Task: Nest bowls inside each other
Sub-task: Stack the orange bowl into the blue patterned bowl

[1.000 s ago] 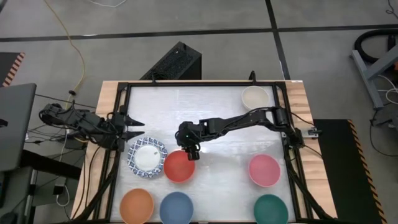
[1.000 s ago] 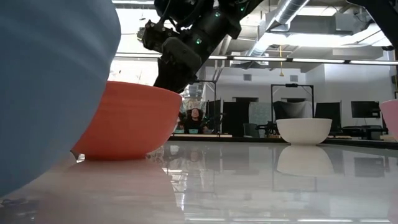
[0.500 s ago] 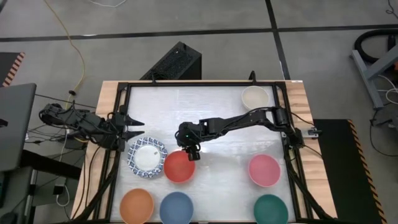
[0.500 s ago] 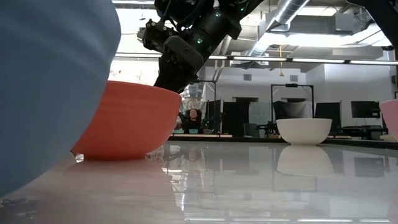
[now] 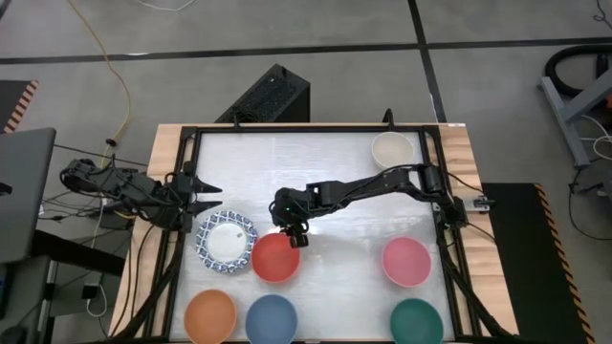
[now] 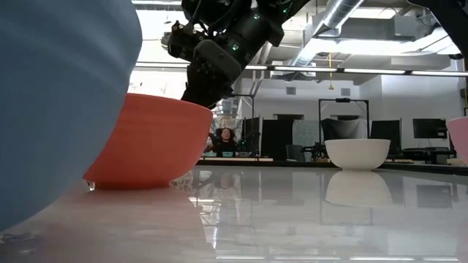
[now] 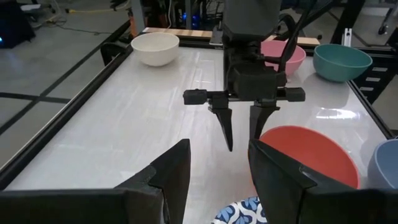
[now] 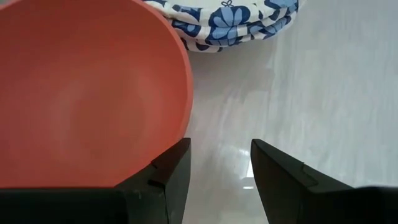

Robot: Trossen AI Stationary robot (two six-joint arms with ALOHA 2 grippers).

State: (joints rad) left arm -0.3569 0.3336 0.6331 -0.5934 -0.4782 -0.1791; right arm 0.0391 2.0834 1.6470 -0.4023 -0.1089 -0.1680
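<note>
White glossy tabletop (image 5: 335, 172) w/ a black frame around it, wood edging outside that – that's where we're working. Beyond the table, low view shows an open workshop room w/ monitors and a person (image 6: 228, 139) seated far back.

Our right gripper (image 5: 295, 237) sits near table centre, pointing down at the far rim of the red bowl (image 5: 275, 255). From the left wrist view its two fingers (image 7: 225, 124) hang apart w/ a clear gap, one each side of the rim or just beside it; we can't tell if either touches. Nothing gripped. In the low view the bowl's near base edge rests on the surface.

Our left gripper (image 5: 203, 196) waits at the table's left edge, jaws partly spread, holding nothing, tips just behind the stack of blue-patterned white bowls (image 5: 227, 241). That stack touches or nearly touches the red bowl's left side.

Other bowls, each alone: beige bowl (image 5: 392, 149) at far right corner; pink bowl (image 5: 406, 261) right side; dark green bowl (image 5: 417, 321) near right corner; blue bowl (image 5: 271, 318) and orange bowl (image 5: 210, 315) along the near edge – well apart from the grippers.
</note>
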